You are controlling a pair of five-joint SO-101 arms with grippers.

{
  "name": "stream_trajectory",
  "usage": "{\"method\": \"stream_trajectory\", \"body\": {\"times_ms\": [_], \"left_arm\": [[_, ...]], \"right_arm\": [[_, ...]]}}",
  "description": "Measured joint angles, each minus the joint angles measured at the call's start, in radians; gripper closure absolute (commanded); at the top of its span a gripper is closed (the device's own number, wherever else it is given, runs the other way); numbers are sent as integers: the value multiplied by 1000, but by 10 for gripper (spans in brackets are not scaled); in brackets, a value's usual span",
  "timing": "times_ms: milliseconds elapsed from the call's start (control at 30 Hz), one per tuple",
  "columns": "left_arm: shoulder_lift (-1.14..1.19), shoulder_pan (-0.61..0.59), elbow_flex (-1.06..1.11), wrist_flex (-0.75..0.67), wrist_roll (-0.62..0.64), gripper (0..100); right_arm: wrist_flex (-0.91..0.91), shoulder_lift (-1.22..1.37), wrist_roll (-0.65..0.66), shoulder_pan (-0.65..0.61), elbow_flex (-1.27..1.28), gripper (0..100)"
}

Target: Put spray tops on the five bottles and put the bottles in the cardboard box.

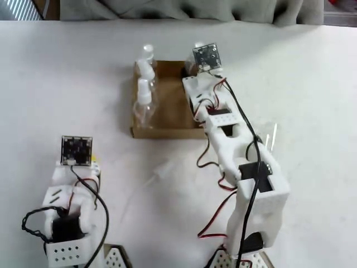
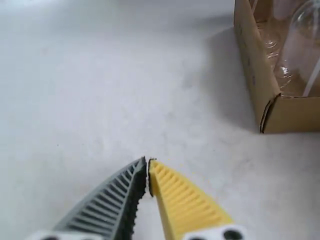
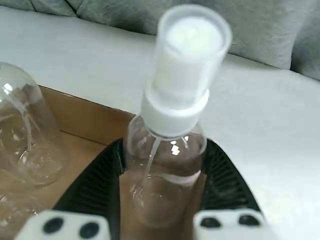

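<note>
Cardboard box [image 1: 173,114]: clear bottles [image 1: 144,103] with tops fitted lie along its left side.
Right gripper [image 3: 162,175]: clamped on a bottle [image 3: 167,170] at the box's far right corner. The bottle's long axis is about upright, spray top [image 3: 182,65] uppermost.
Left gripper [image 2: 148,172]: closed, empty, over bare worktop [image 2: 100,75] near the box.

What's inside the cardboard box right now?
Capped bottles line one wall of the cardboard box. The right gripper holds another bottle at its far corner; the right arm hides the floor beneath it.
</note>
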Motion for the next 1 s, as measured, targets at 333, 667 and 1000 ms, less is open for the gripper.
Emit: {"method": "stream_trajectory", "body": {"times_ms": [333,667,1000], "left_arm": [[0,0,0,0,0,980],[0,0,0,0,0,980],[0,0,0,0,0,980]], "right_arm": [[-2,-3,-43,2,55,982],[-2,-3,-51,6,57,978],[-2,-3,-18,0,57,870]]}}
